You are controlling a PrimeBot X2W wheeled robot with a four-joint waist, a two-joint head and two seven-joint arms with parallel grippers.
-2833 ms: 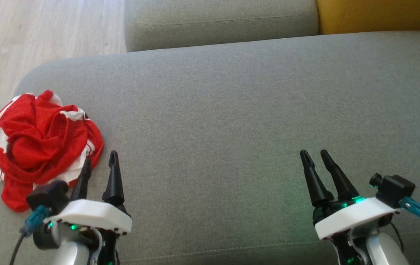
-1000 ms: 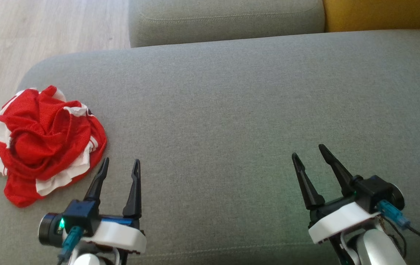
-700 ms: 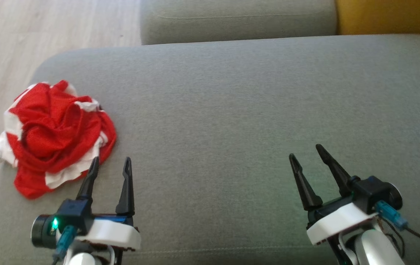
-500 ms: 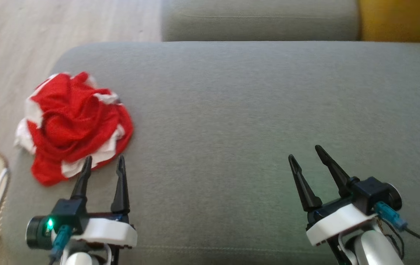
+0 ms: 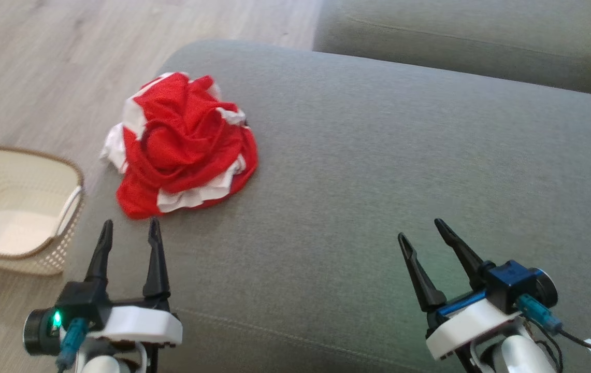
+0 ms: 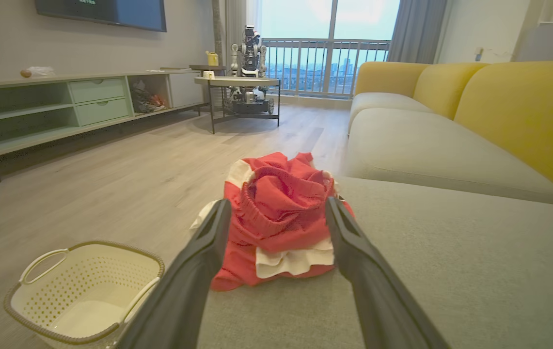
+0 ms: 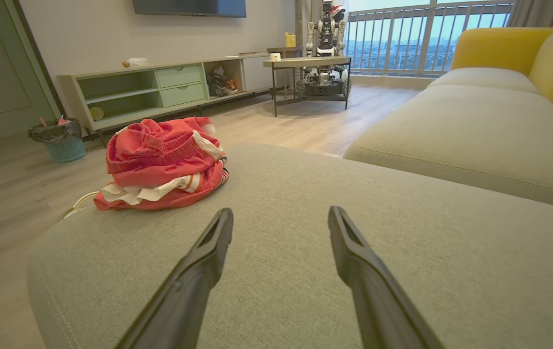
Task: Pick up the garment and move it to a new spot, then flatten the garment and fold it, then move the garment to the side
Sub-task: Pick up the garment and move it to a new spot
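Looks like the pickup step: garment (image 5: 184, 142) sits crumpled at the sofa (image 5: 378, 181) edge, left fingers (image 5: 156, 264) and right fingers (image 5: 418, 274) both spread empty, so left should reach forward and pinch.

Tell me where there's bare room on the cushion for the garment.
The widest bare stretch of the cushion runs from the garment rightward, between the right hand and the far sofa seat. It is crowded at the cushion's left end, where the garment sits by the edge, with the left hand short of it.
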